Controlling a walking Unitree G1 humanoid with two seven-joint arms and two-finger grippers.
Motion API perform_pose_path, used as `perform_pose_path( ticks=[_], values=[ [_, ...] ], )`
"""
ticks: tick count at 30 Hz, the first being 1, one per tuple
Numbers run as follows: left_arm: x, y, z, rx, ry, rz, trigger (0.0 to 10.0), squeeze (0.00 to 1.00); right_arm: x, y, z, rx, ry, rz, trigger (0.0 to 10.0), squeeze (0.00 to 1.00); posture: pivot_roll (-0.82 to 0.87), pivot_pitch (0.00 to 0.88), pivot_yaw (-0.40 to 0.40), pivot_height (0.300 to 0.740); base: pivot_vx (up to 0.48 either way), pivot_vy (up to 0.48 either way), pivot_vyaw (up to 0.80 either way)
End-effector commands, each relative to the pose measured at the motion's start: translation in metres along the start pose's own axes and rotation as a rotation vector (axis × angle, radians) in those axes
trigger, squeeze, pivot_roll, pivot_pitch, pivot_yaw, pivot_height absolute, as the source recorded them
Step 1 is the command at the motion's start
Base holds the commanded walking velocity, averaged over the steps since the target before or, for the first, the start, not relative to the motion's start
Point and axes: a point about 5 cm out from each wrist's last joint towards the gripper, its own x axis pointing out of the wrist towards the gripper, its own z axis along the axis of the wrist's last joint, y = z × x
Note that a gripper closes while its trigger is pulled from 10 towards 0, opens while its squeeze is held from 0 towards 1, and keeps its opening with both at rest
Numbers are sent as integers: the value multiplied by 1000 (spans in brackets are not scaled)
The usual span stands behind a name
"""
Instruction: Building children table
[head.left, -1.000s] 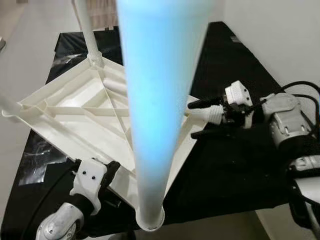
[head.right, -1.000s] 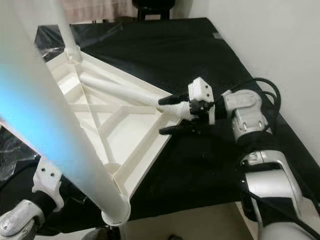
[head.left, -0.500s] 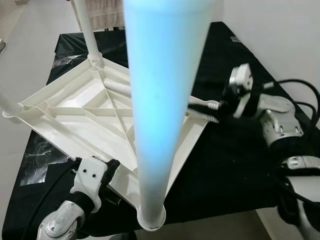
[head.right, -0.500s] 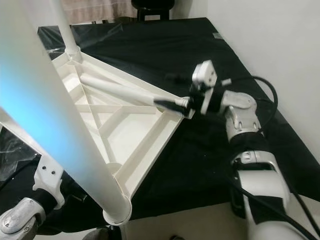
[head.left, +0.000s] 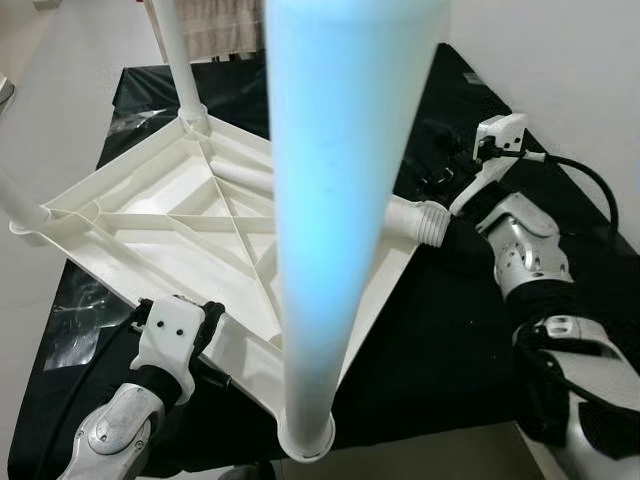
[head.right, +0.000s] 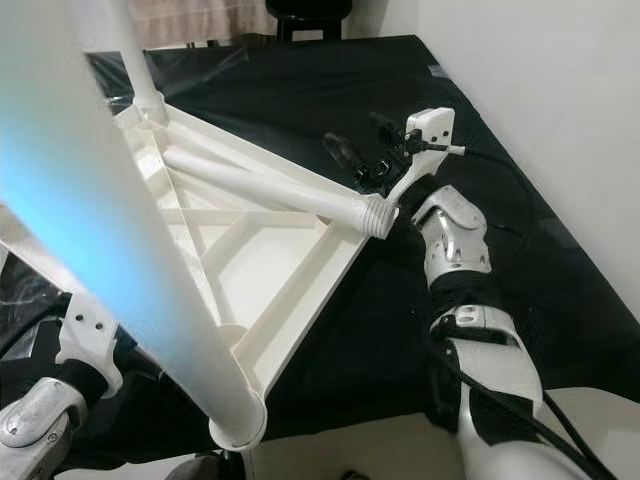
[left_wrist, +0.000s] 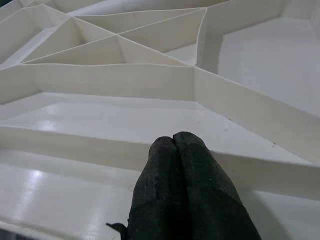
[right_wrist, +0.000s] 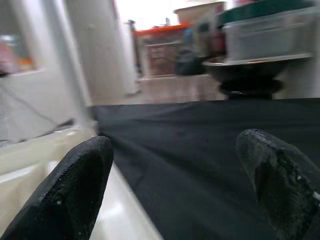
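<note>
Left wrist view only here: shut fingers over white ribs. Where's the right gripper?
Observer: The right gripper is open and holds nothing. It is raised over the black cloth, just past the right corner of the tabletop.
Operator: Fourth leg screwed in?
Observer: No. The loose leg lies across the upturned tabletop, with its threaded end at that right corner.
Operator: Other legs?
Observer: Three stand upright at the other corners. The nearest leg rises close to the head camera and is blurred.
</note>
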Motion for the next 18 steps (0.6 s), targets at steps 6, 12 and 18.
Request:
perform_pose_path(
  ticks=[6, 12, 18],
  values=[
    [3, 5, 2, -15, -5, 50, 10000, 0, 9, 5, 10, -127, -71, -206, 10000, 0, 116, 182, -17, 740, 0, 0, 0],
    [4, 3, -2, 0, 10, 52, 10000, 0, 1, 15, -2, -128, -59, -214, 10000, 0, 110, 175, -9, 740, 0, 0, 0],
    [9, 5, 0, 16, 8, 53, 10000, 0, -6, 18, -7, -156, -38, -239, 10000, 0, 103, 169, 1, 740, -137, 0, 0]
  ],
)
